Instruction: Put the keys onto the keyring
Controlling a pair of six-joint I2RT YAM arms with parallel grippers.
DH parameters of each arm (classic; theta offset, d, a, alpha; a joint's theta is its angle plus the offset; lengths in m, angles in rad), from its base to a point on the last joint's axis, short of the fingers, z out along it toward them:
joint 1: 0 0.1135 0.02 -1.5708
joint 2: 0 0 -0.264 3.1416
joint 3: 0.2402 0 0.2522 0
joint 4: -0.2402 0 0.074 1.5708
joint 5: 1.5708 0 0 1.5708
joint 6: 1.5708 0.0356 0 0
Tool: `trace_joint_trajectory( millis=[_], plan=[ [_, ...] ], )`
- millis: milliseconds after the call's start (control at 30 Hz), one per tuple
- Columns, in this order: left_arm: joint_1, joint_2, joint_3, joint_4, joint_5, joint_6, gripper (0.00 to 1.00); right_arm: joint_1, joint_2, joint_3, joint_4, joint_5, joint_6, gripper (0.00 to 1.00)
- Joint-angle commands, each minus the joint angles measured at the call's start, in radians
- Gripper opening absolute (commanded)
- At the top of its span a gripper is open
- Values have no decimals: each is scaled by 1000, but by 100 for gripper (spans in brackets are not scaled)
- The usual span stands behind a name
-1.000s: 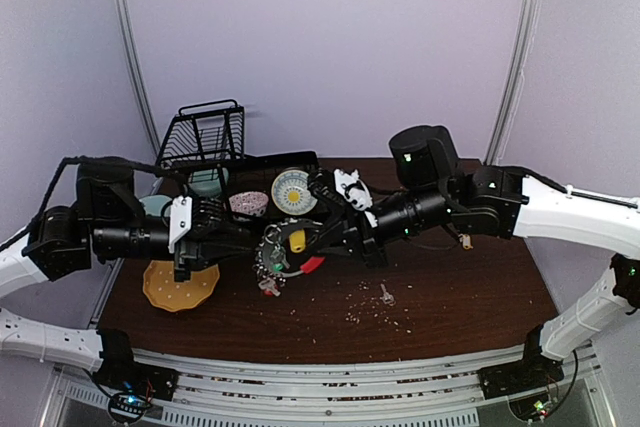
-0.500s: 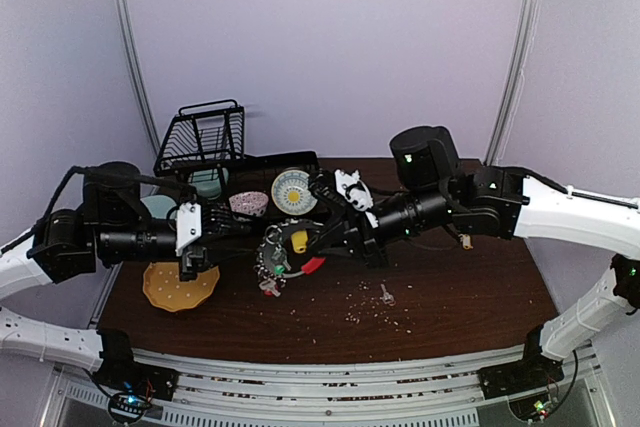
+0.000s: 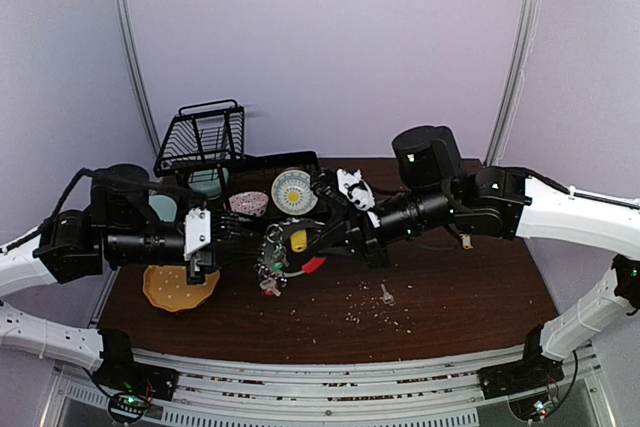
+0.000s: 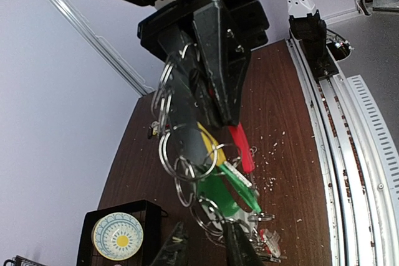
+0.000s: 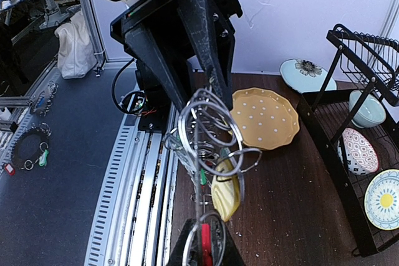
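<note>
Loose key (image 3: 386, 295) lies on the table (image 3: 450, 297). Beyond it, the keyring (image 3: 277, 255), bearing a red clip (image 4: 242, 147), yellow tag (image 4: 212, 144) and green tag (image 4: 227, 188), is held between both arms. Left gripper (image 4: 206, 238) and right gripper (image 5: 202, 244) each pinch its rings, fingers narrow. Rack (image 3: 205, 137) stands farthest.

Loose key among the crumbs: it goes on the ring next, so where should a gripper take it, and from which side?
The loose key lies flat on the table, so probably come straight down and pinch across its width. Which end is the head is too small to tell.
</note>
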Motion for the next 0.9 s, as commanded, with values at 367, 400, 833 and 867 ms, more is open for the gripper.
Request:
trace_joint_trajectory(
  millis=[367, 400, 833, 867],
  plan=[
    [-6, -35, -35, 140, -64, -7, 13, 3, -26, 0, 38, -24, 5, 0],
    [-7, -31, -36, 140, -61, -6, 14, 2, -27, 0, 38, -24, 6, 0],
    [-20, -23, -42, 153, 4, 13, 12, 2, -29, -8, 46, -27, 8, 0],
    [-21, -22, -43, 152, 4, 15, 10, 2, -29, -9, 45, -27, 8, 0]
  ],
)
